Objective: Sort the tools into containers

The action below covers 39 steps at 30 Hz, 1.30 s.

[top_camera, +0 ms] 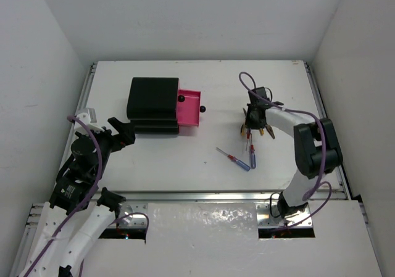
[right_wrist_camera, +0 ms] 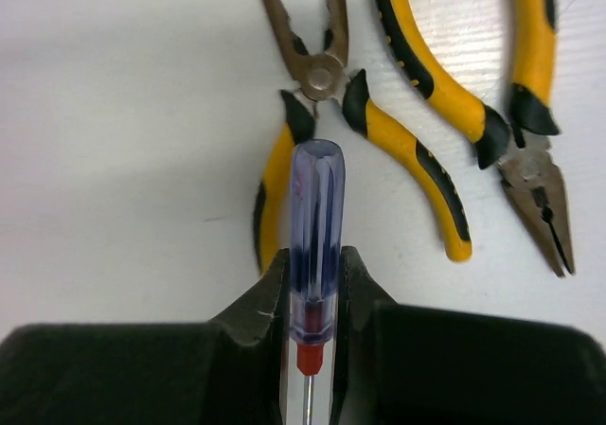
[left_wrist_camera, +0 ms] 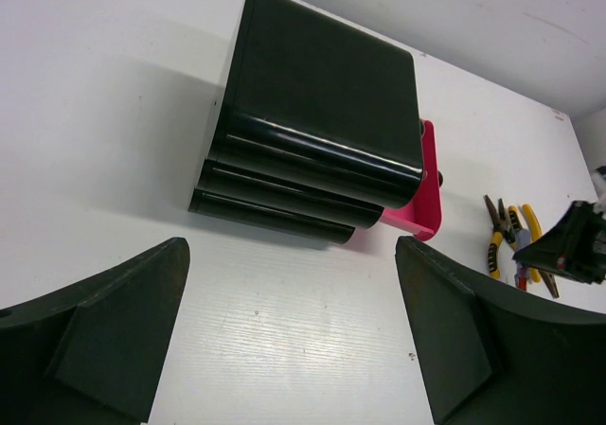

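My right gripper [right_wrist_camera: 314, 264] is shut on a blue-handled screwdriver [right_wrist_camera: 317, 198] with a red collar. Its handle end points at two yellow-handled pliers [right_wrist_camera: 379, 113] [right_wrist_camera: 511, 113] lying on the table. In the top view this gripper [top_camera: 254, 119] hovers over the pliers [top_camera: 266, 129]. The black chest [top_camera: 153, 104] has one pink drawer [top_camera: 189, 107] pulled out to the right, with its knob [top_camera: 202, 109] facing right. My left gripper [top_camera: 123, 132] is open and empty, left of the chest [left_wrist_camera: 322, 94]. No wrenches are visible.
Two more screwdrivers lie in front of the right gripper, one with red on its handle [top_camera: 233, 158] and one blue [top_camera: 252, 158]. A second knob [top_camera: 181, 97] shows above the open drawer. White walls enclose the table on three sides.
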### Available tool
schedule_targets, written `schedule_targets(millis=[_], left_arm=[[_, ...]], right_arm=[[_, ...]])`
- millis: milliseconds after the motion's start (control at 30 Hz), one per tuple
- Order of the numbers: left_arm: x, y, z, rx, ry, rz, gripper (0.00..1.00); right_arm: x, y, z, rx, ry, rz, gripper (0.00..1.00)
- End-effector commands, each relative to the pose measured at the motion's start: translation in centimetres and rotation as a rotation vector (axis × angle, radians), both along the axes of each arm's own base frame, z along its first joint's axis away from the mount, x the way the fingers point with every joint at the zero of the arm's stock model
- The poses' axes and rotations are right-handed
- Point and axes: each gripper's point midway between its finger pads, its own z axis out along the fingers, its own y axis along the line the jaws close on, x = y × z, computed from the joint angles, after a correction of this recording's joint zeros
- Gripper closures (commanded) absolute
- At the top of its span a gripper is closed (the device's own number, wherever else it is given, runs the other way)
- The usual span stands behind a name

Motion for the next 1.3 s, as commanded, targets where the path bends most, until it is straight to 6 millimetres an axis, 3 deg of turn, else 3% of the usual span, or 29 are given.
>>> schedule_targets(millis=[0,133,233,267,300,333,367,400,467,667,800,900,1133,1267], left_arm=[[0.5,-0.4,1.1,-0.009,-0.037,-0.014,0.11],[0.4,-0.4,1.1,-0.010,-0.042,-0.011,0.11],[0.4,-0.3,1.2,-0.010,-0.043,-0.010,0.11],[0.4,-0.3,1.2,-0.011,-0.043,-0.009,0.11],[0.3,-0.3,1.1,-0.011,-0.042,-0.009,0.11],[0.4,-0.3,1.1,-0.009,-0.038,-0.008,0.11],[0.4,-0.3,1.0,-0.008,-0.035,-0.008,0.11],[0.4,-0.3,1.0,-0.009,-0.035,-0.005,0.11],[0.4,-0.2,1.0,-0.009,-0.034,0.000,0.11],[0.5,-0.2,0.9,-0.008,-0.031,0.000,0.11],[0.5,-0.3,0.9,-0.009,-0.029,-0.004,0.11],[0.6,-0.4,0.8,-0.007,-0.026,-0.008,0.11],[0.6,-0.5,0.9,-0.006,-0.030,-0.016,0.11],[0.5,-0.5,1.1,-0.009,-0.038,-0.018,0.11]], right_arm=[[1.5,1.3,6.3,0.074,-0.178,0.028,0.88],[1.7,3.3,9.4,0.115,-0.252,0.090,0.88],[2.6,7.9,12.6,0.210,-0.368,0.280,0.88],[2.1,10.7,13.3,0.251,-0.387,0.381,0.88],[2.3,12.1,14.0,0.260,-0.415,0.441,0.88],[3.1,13.7,16.2,0.250,-0.490,0.520,0.88],[3.0,15.7,16.2,0.252,-0.495,0.579,0.88],[4.1,16.8,18.3,0.267,-0.543,0.608,0.88],[5.7,18.6,19.1,0.295,-0.561,0.639,0.88],[9.0,21.9,18.9,0.348,-0.621,0.652,0.89],[10.6,22.8,18.5,0.382,-0.663,0.615,0.90],[11.2,23.2,17.8,0.409,-0.659,0.577,0.91],[12.2,23.3,19.5,0.413,-0.658,0.512,0.91],[11.9,23.7,19.4,0.422,-0.603,0.522,0.90]])
